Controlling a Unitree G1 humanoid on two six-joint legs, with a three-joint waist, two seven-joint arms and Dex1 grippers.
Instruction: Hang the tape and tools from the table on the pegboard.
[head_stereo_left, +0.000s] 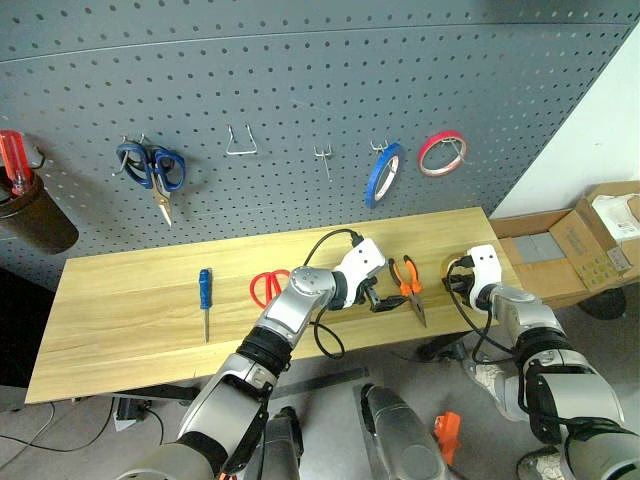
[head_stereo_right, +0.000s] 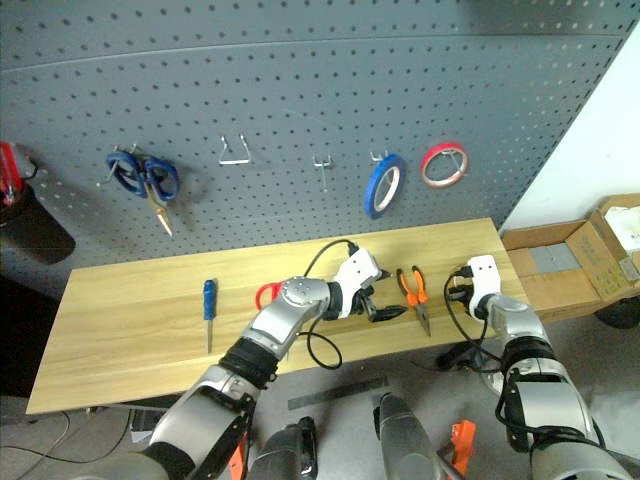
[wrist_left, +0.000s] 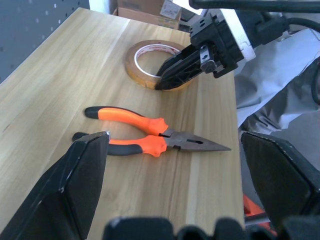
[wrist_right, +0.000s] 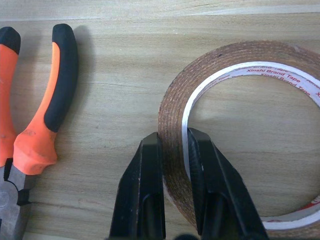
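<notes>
Wood-grain table (head_stereo_left: 130, 310) carries everything: right gripper (wrist_right: 175, 150) pinches the tape (wrist_right: 240, 65) wall, one finger inside the ring. Left gripper (head_stereo_left: 383, 300), spread wide, hovers beside the pliers (head_stereo_left: 408, 282), its arm half-covering red scissors (head_stereo_left: 266, 287). Screwdriver (head_stereo_left: 205, 297) lies apart. Behind stands the pegboard (head_stereo_left: 300, 90).

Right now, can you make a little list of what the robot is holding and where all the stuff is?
right gripper: shut on the tape, one finger inside the ring, one outside
left gripper: open, above the pliers
on the table: screwdriver, red scissors
on the pegboard: blue scissors, blue roll, red roll
</notes>
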